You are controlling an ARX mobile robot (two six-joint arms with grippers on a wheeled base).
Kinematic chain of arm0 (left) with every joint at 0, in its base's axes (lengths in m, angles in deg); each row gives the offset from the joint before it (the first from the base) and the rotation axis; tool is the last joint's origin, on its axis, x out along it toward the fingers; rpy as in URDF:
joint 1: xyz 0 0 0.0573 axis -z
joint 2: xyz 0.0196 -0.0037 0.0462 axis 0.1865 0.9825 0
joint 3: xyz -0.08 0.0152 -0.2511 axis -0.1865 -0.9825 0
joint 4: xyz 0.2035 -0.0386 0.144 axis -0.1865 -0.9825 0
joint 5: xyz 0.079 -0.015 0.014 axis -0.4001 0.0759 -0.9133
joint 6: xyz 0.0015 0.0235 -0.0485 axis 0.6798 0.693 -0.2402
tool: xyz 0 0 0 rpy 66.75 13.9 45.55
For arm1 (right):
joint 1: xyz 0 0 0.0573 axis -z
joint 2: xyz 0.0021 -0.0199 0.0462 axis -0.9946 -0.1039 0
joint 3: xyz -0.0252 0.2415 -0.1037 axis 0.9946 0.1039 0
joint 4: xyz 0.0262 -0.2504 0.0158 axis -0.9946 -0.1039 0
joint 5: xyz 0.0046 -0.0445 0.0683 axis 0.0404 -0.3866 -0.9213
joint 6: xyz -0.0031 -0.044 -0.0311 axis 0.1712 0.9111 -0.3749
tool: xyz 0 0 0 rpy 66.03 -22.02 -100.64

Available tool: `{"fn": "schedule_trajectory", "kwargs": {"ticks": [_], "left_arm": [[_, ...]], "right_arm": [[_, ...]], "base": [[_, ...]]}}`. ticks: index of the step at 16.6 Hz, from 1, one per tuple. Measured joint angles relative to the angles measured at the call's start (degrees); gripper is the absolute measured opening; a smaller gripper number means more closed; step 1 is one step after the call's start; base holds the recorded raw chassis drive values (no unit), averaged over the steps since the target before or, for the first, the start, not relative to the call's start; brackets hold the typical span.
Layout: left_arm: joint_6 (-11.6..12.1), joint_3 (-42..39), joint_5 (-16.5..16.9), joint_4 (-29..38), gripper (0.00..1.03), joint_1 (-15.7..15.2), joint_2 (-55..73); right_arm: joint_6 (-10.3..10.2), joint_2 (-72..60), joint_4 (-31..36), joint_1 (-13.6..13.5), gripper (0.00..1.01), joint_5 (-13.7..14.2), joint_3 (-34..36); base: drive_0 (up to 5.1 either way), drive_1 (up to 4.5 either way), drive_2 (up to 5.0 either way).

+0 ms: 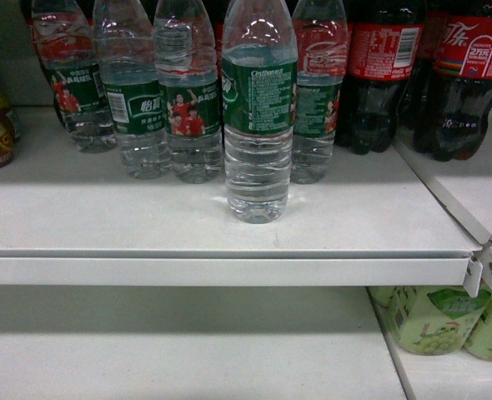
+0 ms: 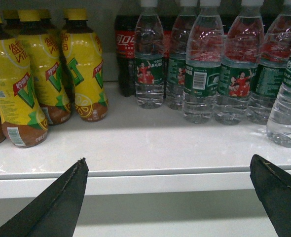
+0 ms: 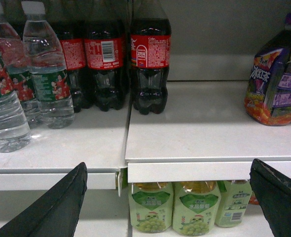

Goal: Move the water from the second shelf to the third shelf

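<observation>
Water bottle standing upright, forward of row on shelf, isolated for easy grasp. Left gripper and right gripper both spread wide, hovering below shelf edge, holding nothing.

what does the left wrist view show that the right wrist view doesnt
Only the left wrist view shows the yellow-labelled tea bottles at the shelf's left and the open left hand. Only the right wrist view shows the purple drink bottle, the green grape drink bottles on the shelf below, the seam between shelf boards and the open right hand. Both show the row of green-label water bottles, the front water bottle standing forward, and cola bottles.
</observation>
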Motion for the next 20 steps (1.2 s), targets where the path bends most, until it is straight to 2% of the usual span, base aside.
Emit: {"fn": "schedule_trajectory", "kwargs": {"ticks": [2,5,7,8,9,12,13,14,15,18,20], "left_arm": [[0.0,0.0,0.0,0.0,0.98,0.0,0.0],[0.0,0.0,0.0,0.0,0.98,0.0,0.0],[0.0,0.0,0.0,0.0,0.98,0.0,0.0],[0.0,0.0,0.0,0.0,0.98,0.0,0.0],[0.0,0.0,0.0,0.0,0.98,0.0,0.0],[0.0,0.0,0.0,0.0,0.98,0.0,0.0],[0.0,0.0,0.0,0.0,0.98,0.0,0.0],[0.0,0.0,0.0,0.0,0.98,0.0,0.0],[0.0,0.0,0.0,0.0,0.98,0.0,0.0],[0.0,0.0,0.0,0.0,0.98,0.0,0.0],[0.0,0.0,0.0,0.0,0.98,0.0,0.0]], "right_arm": [[0.0,0.0,0.0,0.0,0.98,0.0,0.0],[-3.3,-3.1,-8.5,0.1,0.98,-1.2,-2.5],[-5.0,-5.7,-10.8,0.1,0.98,-1.4,-3.7],[-6.8,-8.0,-11.7,0.2,0.98,-1.6,-4.7],[-8.3,-9.7,-9.8,1.1,0.98,-3.0,-5.7],[-9.6,-21.9,2.4,4.2,0.98,-6.9,-14.6],[-10.4,-27.6,6.5,3.4,0.98,-6.8,-17.4],[-10.6,-32.4,9.8,1.5,0.98,-6.0,-19.9],[-10.6,-37.2,13.0,-1.7,0.98,-4.2,-22.4],[-10.1,-47.4,20.6,-13.2,0.98,1.5,-23.7],[-8.4,-55.5,29.3,-20.3,0.98,5.0,-23.4]], "base": [[0.0,0.0,0.0],[0.0,0.0,0.0],[0.0,0.0,0.0],[0.0,0.0,0.0],[0.0,0.0,0.0],[0.0,0.0,0.0],[0.0,0.0,0.0],[0.0,0.0,0.0],[0.0,0.0,0.0],[0.0,0.0,0.0],[0.0,0.0,0.0]]}}
